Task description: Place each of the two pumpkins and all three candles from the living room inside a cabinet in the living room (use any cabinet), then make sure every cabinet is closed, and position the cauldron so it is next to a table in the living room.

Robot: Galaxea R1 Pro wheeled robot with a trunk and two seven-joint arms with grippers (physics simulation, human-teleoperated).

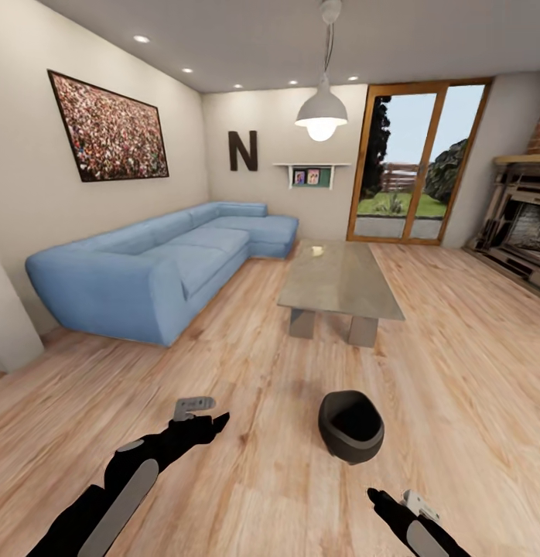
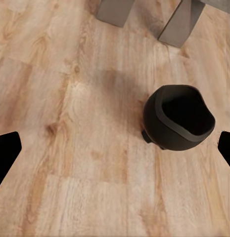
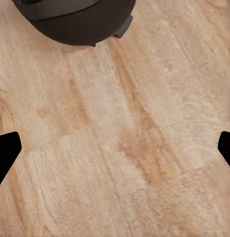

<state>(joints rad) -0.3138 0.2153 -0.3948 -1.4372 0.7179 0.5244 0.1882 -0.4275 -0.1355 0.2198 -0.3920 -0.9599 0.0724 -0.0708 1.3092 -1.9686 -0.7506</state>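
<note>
The cauldron (image 1: 350, 426) sits on the wood floor (image 1: 247, 464), in front of both tools and between them. It is nearer the right tool (image 1: 376, 496) than the left tool (image 1: 212, 423). It looks hard, smooth and a bit heavy, so it may slip. I think the best place to take hold is the thick rim (image 2: 186, 133) of its wide mouth, with one finger inside and one outside. Both tools are open and hold nothing; in each wrist view the two dark fingertips (image 2: 6, 150) stand far apart.

The table (image 1: 340, 278) is past the cauldron, not touching it. A small pale thing (image 1: 317, 250) lies on the table's far end. The blue sofa (image 1: 162, 267) is off to the left tool's side. Nothing stands between the tools and the cauldron.
</note>
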